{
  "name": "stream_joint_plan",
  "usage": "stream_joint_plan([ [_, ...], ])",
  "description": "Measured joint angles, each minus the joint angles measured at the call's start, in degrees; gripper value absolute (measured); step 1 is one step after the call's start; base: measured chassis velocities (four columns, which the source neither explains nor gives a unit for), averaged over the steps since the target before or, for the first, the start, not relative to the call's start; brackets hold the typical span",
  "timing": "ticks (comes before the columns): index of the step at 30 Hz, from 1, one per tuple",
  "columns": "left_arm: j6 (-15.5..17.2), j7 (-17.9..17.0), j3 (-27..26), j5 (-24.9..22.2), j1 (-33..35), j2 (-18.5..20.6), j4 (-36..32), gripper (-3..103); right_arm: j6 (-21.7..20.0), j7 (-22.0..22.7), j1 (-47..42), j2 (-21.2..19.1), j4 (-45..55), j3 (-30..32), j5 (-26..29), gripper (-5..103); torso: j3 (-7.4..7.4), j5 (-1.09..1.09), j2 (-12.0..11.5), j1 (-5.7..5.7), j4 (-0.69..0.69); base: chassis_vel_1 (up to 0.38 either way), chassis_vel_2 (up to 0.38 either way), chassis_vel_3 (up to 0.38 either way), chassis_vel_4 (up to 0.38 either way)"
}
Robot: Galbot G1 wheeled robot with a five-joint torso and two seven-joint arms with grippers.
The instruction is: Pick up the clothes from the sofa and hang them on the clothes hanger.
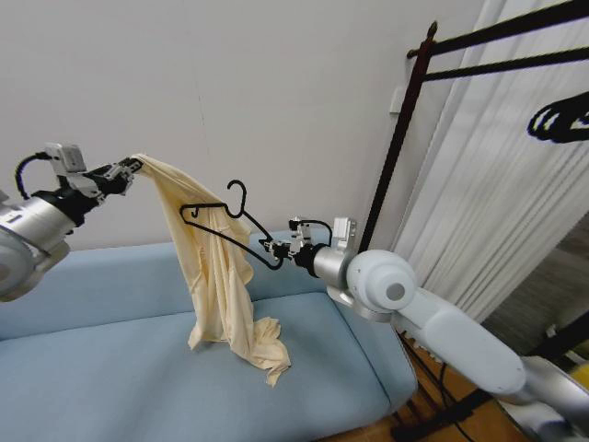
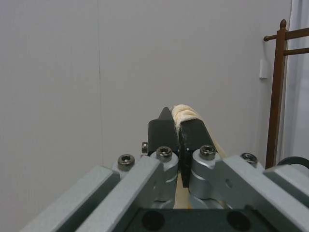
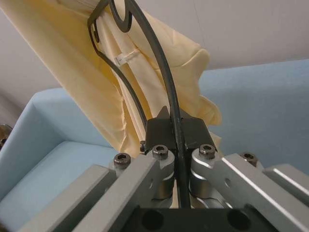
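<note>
One soft pale yellow cloth shirt (image 1: 216,276) is in the middle. There are several thin black hangers: a wire hanger (image 1: 248,219) in the middle and a bunch of others at the upper right. There is one light blue sofa (image 1: 110,368) along the bottom, one dark wooden clothes rack (image 1: 399,138) on the right, and two robot hands: the left hand (image 1: 132,168) and the right hand (image 1: 279,249).

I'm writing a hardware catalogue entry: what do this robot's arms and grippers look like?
The left arm and right arm are smooth silver-white rounded shells. The left gripper and right gripper have black wedge-shaped fingers on grey metal linkages with socket-head bolts. A black cable loops at each wrist.
</note>
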Motion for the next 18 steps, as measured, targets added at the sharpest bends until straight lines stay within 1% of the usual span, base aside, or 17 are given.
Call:
stream_joint_plan([
  [3, -0.01, 0.0, 0.26, -0.12, -0.07, 0.01, -0.6, 1, 0.04, -0.15, -0.05, 0.43, -0.27, 0.01, -0.58, 2, 0.0, 0.0, 0.0, 0.0, 0.0, 0.0, 0.0, 0.0, 0.0],
  [5, -0.01, 0.0, 0.51, -0.12, -0.04, -0.19, -1.0, 1, 0.39, 0.01, 0.84, 1.94, -0.71, -0.91, -0.83, 2, 0.0, 0.0, 0.0, 0.0, 0.01, 0.0, 0.0, 0.0, 0.0],
  [7, -0.01, 0.0, 0.59, -0.12, 0.0, -0.32, -1.13, 1, 0.53, 0.08, 1.27, 2.63, -1.04, -1.44, -1.06, 2, 0.0, -0.01, 0.0, 0.0, 0.01, 0.0, 0.0, 0.0, 0.0],
  [10, -0.01, 0.01, 0.42, -0.1, 0.65, -0.57, -1.77, 1, 0.92, 0.19, 2.54, 5.12, -3.41, -3.23, -2.64, 2, 0.0, -0.02, 0.0, 0.0, 0.03, 0.0, 0.0, 0.0, 0.0],
  [13, -0.02, 0.06, 0.02, -0.1, 1.02, -0.58, -2.03, 1, 1.01, 0.18, 2.85, 6.13, -4.65, -3.88, -3.71, 2, 0.0, -0.02, 0.0, 0.0, 0.03, 0.0, 0.0, 0.0, 0.0],
  [16, -0.01, 0.19, -0.3, -0.1, 1.11, -0.47, -1.95, 1, 1.03, 0.1, 2.79, 6.2, -4.94, -4.27, -4.73, 2, 0.01, -0.02, 0.0, 0.0, 0.03, 0.0, 0.0, 0.0, 0.0],
  [18, -0.02, 0.45, -0.42, -0.1, 0.99, -0.29, -1.42, 1, 0.96, -0.18, 2.3, 4.83, -4.52, -4.26, -5.2, 2, 0.01, -0.01, -0.01, 0.0, 0.01, 0.0, 0.0, 0.0, 0.0],
])
